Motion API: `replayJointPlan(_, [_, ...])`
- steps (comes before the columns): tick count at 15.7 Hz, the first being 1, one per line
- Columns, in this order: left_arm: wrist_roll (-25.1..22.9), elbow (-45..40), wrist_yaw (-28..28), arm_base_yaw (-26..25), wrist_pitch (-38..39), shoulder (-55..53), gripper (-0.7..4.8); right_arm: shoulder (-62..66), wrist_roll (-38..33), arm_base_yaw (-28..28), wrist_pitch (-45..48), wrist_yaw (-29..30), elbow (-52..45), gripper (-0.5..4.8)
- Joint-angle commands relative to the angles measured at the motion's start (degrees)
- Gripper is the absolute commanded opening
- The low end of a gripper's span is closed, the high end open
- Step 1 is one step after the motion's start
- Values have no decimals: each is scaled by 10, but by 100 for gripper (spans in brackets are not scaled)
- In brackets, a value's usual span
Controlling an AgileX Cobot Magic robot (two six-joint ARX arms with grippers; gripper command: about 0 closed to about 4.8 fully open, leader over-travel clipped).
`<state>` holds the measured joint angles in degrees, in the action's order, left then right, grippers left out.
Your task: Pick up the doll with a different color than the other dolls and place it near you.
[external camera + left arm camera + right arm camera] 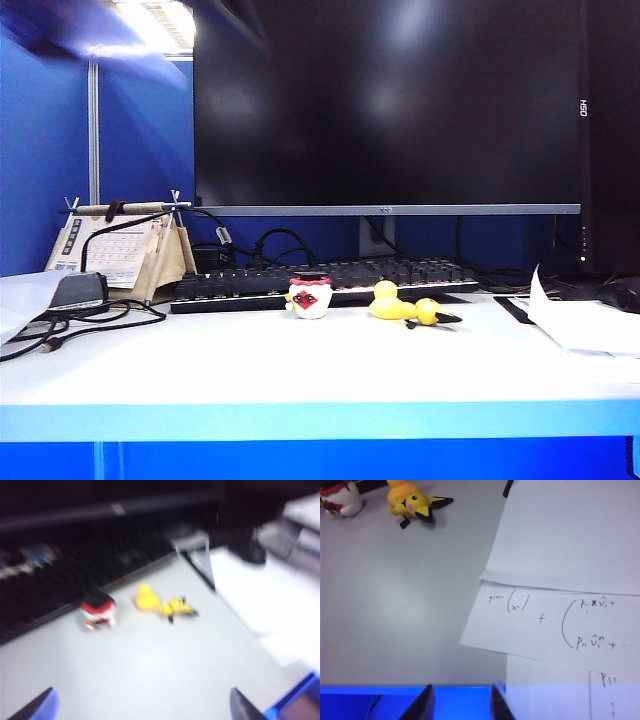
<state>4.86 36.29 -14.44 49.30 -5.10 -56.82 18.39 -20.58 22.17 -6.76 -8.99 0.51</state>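
The white doll with a red cap stands on the white table just in front of the keyboard. To its right lie two yellow dolls, touching each other. The blurred left wrist view has the white doll and the yellow dolls well ahead of my left gripper, which is open wide, empty, and above bare table. My right gripper hangs over the table's front edge, jaws apart with nothing between them; the white doll and a yellow doll lie far from it.
A black keyboard and a large monitor stand behind the dolls. Sheets of paper cover the table's right side. A desk calendar and cables sit at the left.
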Motion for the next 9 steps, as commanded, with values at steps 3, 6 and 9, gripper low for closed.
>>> replayJointPlan(3, [77,83,143,-129,-50,-213,479,-1,-2,1,10,-5,-1,144])
replayJointPlan(6, [76,131,190,-188,-54,-290,479,-1,-2,1,10,0,-1,144])
replayJointPlan(9, [80,194,254,-189,-36,-373,479,-1,-2,1,10,1,-1,144])
